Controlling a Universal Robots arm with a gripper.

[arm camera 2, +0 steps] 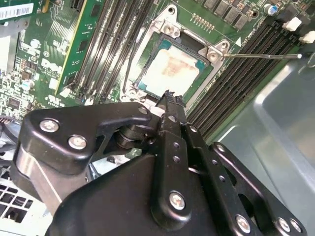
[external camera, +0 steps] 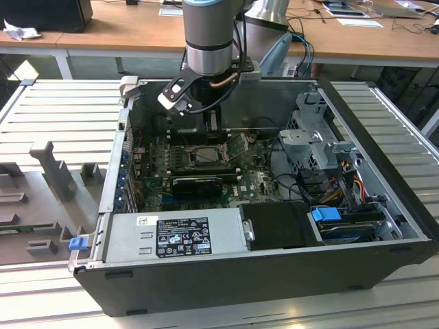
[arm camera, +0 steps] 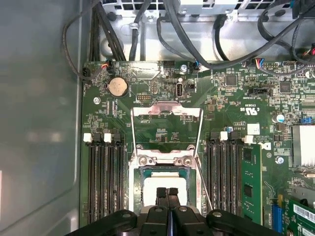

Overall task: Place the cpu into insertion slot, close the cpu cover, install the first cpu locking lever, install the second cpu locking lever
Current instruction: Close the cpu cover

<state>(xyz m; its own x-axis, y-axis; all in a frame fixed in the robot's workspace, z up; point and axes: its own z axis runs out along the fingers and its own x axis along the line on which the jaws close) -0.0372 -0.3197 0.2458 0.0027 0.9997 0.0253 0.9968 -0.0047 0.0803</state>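
- Over the insertion slot I see my gripper, fingers pressed together, pinching nothing.
- Cpu lies seated in that slot.
- Cpu cover is swung open.

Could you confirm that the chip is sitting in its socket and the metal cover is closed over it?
Not quite: the chip is in its socket, but the metal cover is open, swung back off the socket, as the first wrist view shows.
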